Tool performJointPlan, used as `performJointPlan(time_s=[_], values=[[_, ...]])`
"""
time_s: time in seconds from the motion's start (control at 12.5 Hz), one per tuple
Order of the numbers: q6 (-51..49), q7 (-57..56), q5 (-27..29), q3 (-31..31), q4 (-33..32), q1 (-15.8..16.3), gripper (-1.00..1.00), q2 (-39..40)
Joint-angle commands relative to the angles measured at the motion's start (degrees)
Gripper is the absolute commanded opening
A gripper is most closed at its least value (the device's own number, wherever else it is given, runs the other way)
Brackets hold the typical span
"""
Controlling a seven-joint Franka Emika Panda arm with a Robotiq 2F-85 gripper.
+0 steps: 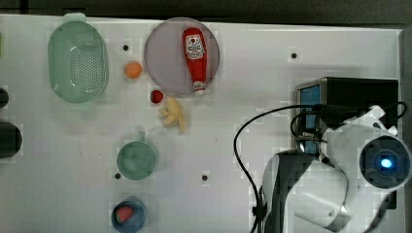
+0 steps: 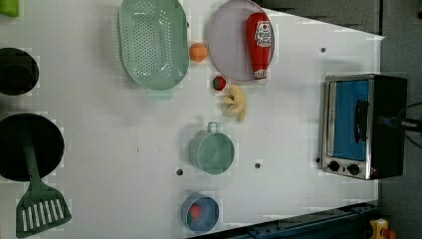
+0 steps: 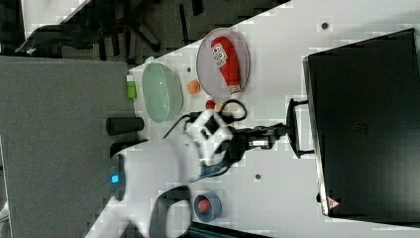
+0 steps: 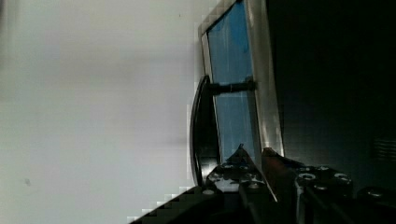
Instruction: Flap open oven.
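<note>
I have the oven (image 2: 363, 125) standing at about three o'clock on the table (image 2: 124, 149) in the left view, its blue glass door shut and facing the table's middle. In the right view my gripper (image 3: 283, 130) sits right at the door's bar handle (image 3: 293, 128), and the wrist view shows the handle (image 4: 201, 126) just ahead of the fingers. Whether they are clamped on the bar or loose beside it I cannot tell.

My worry is the pull. If the fingers only hook the bar's edge, I judge they could slip off as the door swings and let it snap back. Pulling straight out instead of following the door's arc might drag the whole oven across the table, since I see nothing pinning it. The black cable looping by the wrist in the top view could also snag.

Containers, by the top view's clock:
- the purple plate (image 1: 163, 60) at twelve holds a ketchup bottle (image 1: 195, 58) lying flat
- the green colander (image 1: 77, 60) at ten looks empty
- the teal cup (image 1: 137, 159) near the centre-left looks empty
- the blue bowl (image 1: 116, 221) at seven holds something red, perhaps a strawberry (image 1: 124, 213)

Loose between plate and cup: an orange ball (image 1: 133, 69), a small red fruit (image 1: 156, 96), a banana bunch (image 1: 174, 114)
</note>
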Motion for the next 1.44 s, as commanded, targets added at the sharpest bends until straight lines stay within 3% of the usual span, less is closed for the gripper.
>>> performJointPlan(time_s=[0.08,0.72,1.44], values=[[5.1,-3.2,-0.3,-0.9,-2.6,-0.4,-0.65,2.8],[8.9,-2.3,-1.2,0.4,-4.5,0.7,-0.65,5.7],[6.7,21.2,-19.4,6.8,-6.9,4.3,-0.65,6.7]])
